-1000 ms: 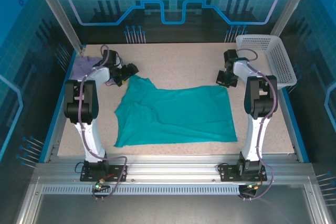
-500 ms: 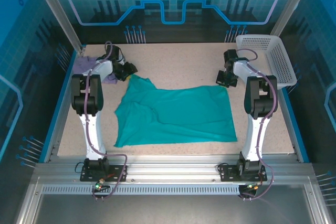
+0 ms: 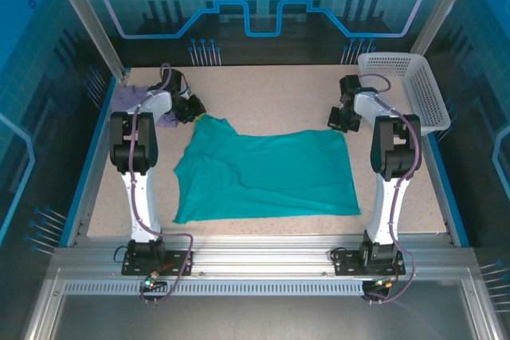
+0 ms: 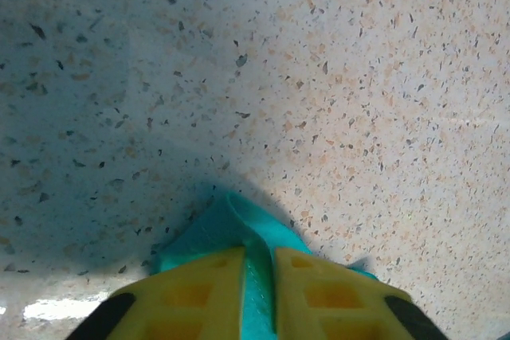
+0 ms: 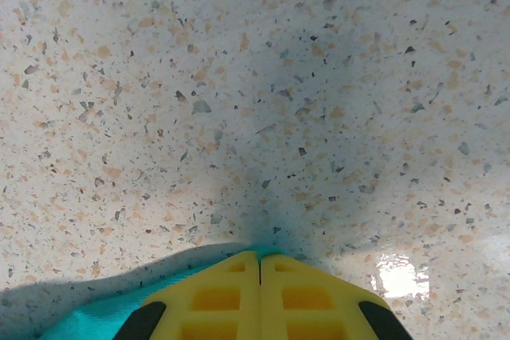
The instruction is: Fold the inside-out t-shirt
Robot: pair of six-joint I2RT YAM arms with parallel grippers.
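Note:
The inside-out t-shirt (image 3: 271, 173) is teal-green and lies spread flat across the middle of the table, with a fold along its left side. At its far left corner my left gripper (image 3: 198, 114) is shut on a pinch of the fabric. In the left wrist view the teal cloth (image 4: 231, 220) bunches up between the yellow fingers (image 4: 259, 252). At the far right corner my right gripper (image 3: 341, 125) is shut. In the right wrist view its yellow fingers (image 5: 260, 256) meet, with a sliver of teal cloth (image 5: 88, 312) at their tips and under them.
A lavender shirt (image 3: 127, 99) lies crumpled at the far left, just behind the left arm. A white mesh basket (image 3: 406, 85) stands at the far right corner. Bare speckled tabletop (image 3: 271, 89) stretches behind the t-shirt. Blue rails edge the table on both sides.
My left gripper has moved a little down onto the shirt's far left corner and closed on the cloth. The right arm has not moved.

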